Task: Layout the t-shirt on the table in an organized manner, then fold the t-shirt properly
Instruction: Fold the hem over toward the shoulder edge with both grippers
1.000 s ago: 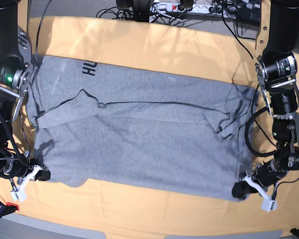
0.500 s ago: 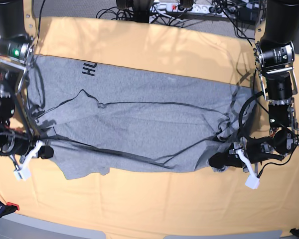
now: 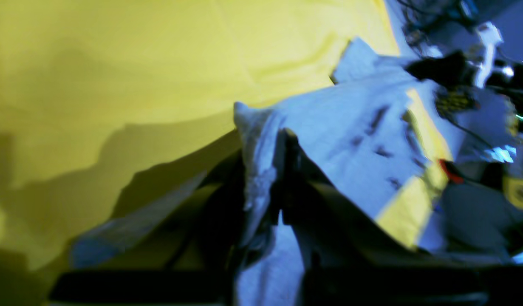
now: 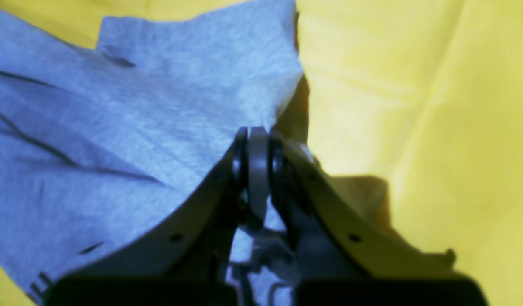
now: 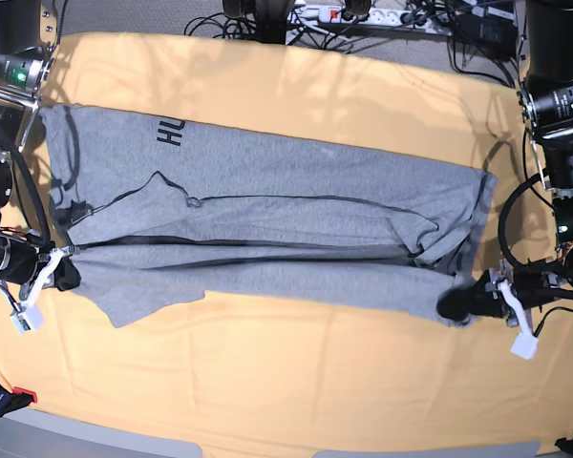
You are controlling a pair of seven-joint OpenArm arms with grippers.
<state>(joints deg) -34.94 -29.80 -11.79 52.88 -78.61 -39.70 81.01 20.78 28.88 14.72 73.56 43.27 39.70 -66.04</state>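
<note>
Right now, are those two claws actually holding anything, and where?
Yes. Both grip the t-shirt by its near edge: the right gripper and the left gripper each pinch one end of that edge.

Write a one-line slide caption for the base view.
Both grippers pinch the grey t-shirt's near edge, folding it across the yellow-orange table.

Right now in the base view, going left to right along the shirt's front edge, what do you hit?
Right gripper shut on the shirt's edge → t-shirt stretched across the table → left gripper shut on the opposite end.
</note>
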